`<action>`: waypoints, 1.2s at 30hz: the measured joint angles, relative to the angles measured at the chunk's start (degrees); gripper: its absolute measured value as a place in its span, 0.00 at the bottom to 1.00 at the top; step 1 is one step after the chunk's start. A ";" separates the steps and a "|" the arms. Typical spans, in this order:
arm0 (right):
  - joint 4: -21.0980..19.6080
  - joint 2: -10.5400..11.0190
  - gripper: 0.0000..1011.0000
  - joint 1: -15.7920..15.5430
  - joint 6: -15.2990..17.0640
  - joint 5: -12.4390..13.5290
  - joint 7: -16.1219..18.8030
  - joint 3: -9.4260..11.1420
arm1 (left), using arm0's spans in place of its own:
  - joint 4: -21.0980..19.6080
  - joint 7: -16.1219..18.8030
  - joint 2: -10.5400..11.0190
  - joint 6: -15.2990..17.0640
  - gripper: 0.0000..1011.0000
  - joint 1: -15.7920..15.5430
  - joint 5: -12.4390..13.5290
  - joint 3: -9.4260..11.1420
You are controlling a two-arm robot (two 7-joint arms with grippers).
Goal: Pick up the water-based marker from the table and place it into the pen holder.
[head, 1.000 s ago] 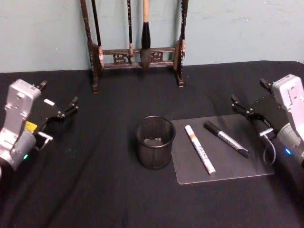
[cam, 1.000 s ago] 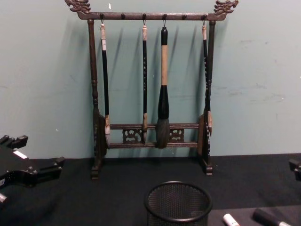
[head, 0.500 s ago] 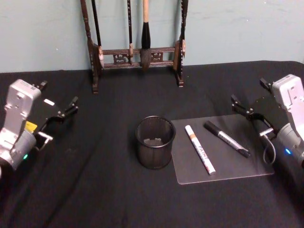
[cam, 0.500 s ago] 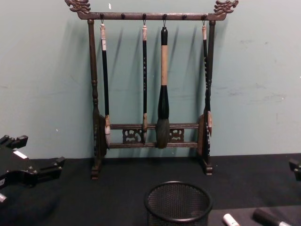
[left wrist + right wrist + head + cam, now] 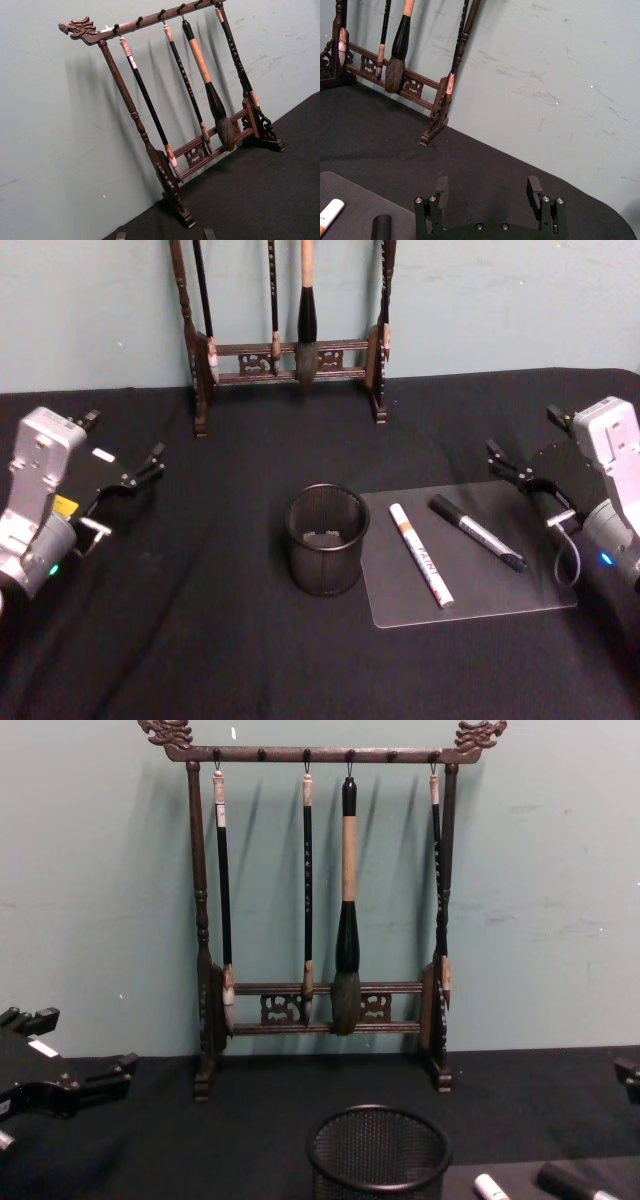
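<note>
Two markers lie flat on the clear mat just right of the pen holder. The white marker is nearer the holder and the black-capped marker lies beyond it, both slanting far-left to near-right, apart; which is water-based I cannot read. Right gripper hovers jaws wide, further right of the holder past the mat's far corner, so it is the nearer arm, while left gripper, also spread, sits well left. Judgement: open approach from above, brush rack well behind the holder.

Black left hand and right hand on grey housings.
</note>
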 joint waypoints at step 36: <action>-4.95 1.34 0.99 0.73 16.06 8.28 17.11 3.27 | 0.00 0.00 0.00 0.00 0.99 0.00 0.00 0.00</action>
